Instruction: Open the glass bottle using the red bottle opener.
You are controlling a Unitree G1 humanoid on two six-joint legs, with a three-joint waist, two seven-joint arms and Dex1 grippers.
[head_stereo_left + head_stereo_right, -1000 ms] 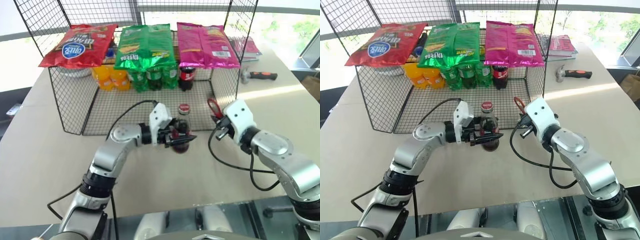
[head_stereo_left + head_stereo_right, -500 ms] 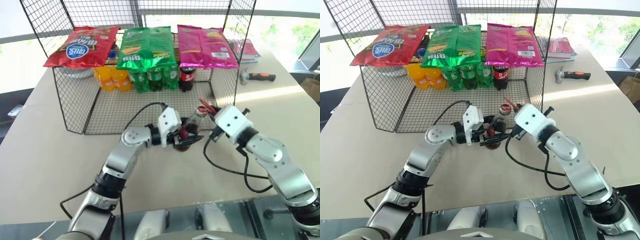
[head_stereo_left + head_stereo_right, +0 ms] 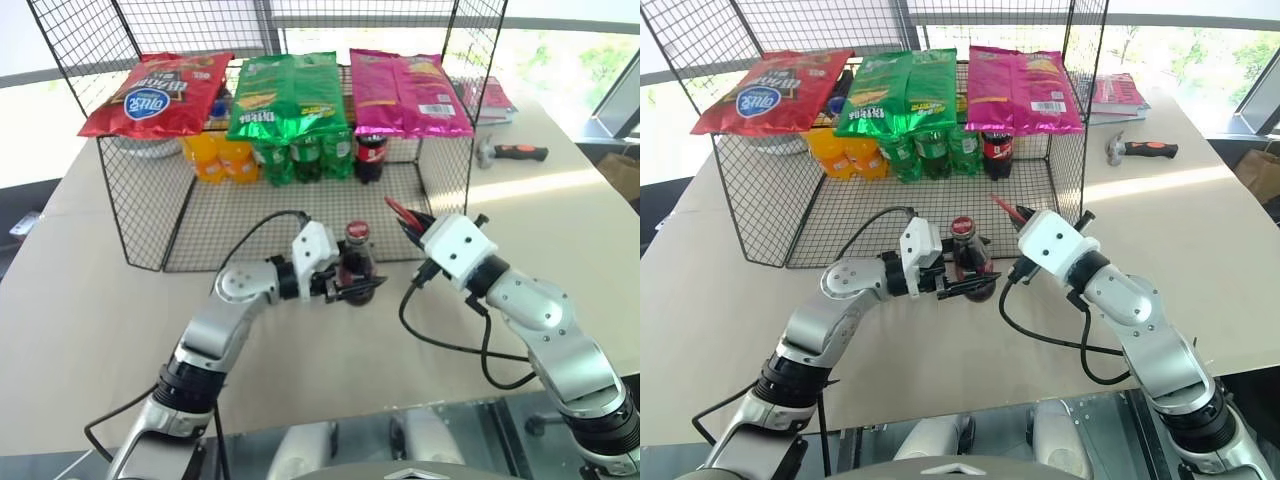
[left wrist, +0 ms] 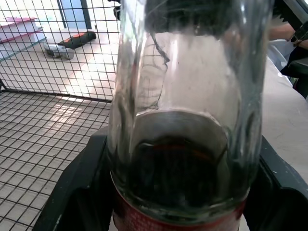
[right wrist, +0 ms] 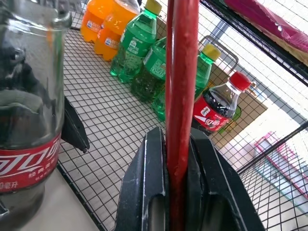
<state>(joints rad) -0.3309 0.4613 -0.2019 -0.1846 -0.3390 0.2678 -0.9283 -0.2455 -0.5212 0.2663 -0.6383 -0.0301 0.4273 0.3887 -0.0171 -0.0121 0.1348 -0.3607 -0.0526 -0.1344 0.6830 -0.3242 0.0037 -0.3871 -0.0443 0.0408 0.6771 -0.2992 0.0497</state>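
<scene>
- While the left gripper (image 3: pixel 352 284) points toward the robot's right, its two black fingers (image 4: pixel 72 192) stand apart, one on each side of the glass bottle (image 3: pixel 356 268), clamped on its lower body at the red label band.
- Bottle position: upright, just in front of the open edge of the wire rack (image 3: pixel 140 215), over the tan table (image 3: pixel 70 300); whether its base rests on the table cannot be told.
- Bottle condition: the small metal cap (image 3: pixel 357 232) sits on the narrow neck; dark drink fills the lower part, as the left wrist view shows.
- Right gripper (image 3: pixel 418 222): jaws pressed together on the handle of the red bottle opener (image 3: pixel 400 212), which passes between the fingers (image 5: pixel 154 192) in the right wrist view.
- Opener position: it projects up and toward the robot's left from the gripper, near the bottle's cap but apart from it.
- Rack contents: orange bottles (image 3: pixel 222 155), green soda bottles (image 3: pixel 305 155) and a dark cola bottle with red cap (image 3: pixel 372 155) on the lower level; three snack bags (image 3: pixel 290 95) on top.
- Other items: a hammer (image 3: pixel 515 153) lies on the table on the robot's right, well apart from both grippers.
</scene>
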